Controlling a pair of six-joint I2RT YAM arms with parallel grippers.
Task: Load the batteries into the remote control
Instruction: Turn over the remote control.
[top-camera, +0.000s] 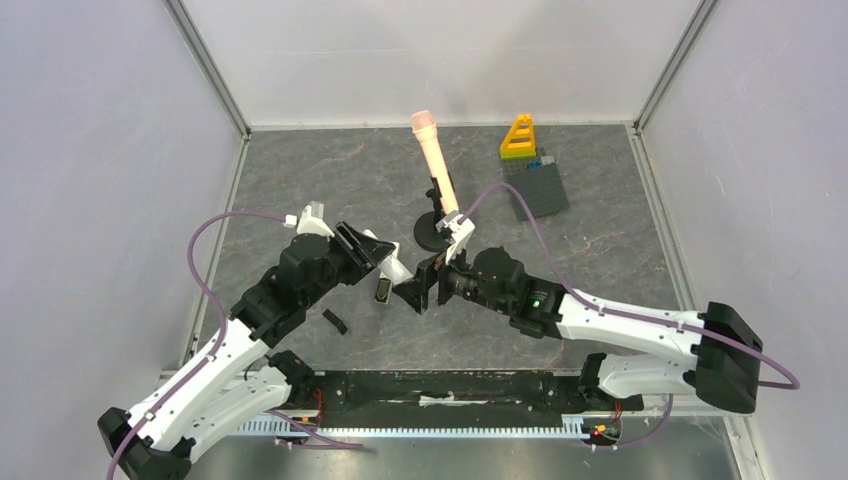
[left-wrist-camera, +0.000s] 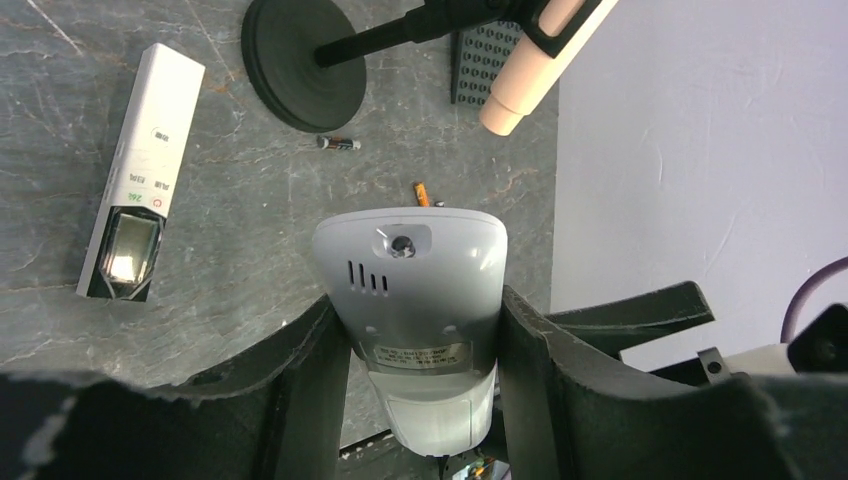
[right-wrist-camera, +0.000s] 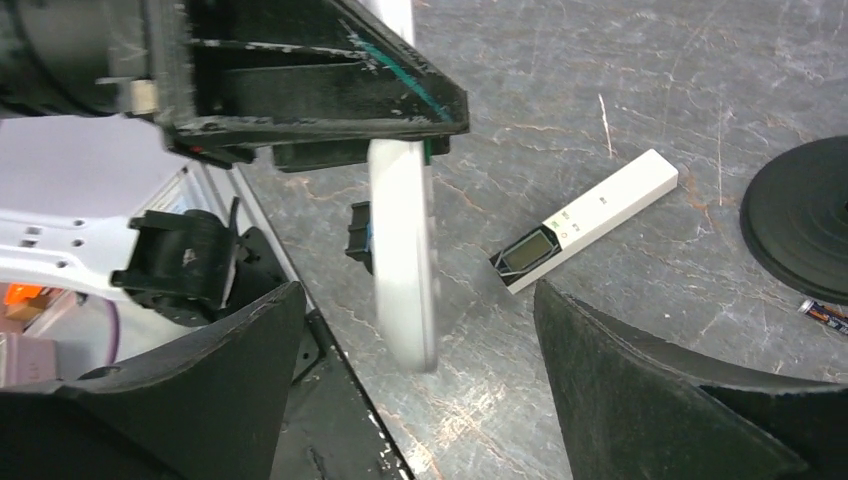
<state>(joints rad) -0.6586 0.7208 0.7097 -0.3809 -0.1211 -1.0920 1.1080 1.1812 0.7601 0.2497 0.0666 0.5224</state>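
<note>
left pincer (left-wrist-camera: 415, 335) pinches the remote (left-wrist-camera: 408, 265) by its edges, right pincer (right-wrist-camera: 418, 305) spread wide nearby; one bump probably twists it loose.

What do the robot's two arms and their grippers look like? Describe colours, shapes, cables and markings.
The left arm and right arm have white links and bulky black joint housings. A thin purple cable runs along each. The left gripper and right gripper each have two broad, black, wedge-shaped fingers. A small green light glows on the right arm.
</note>
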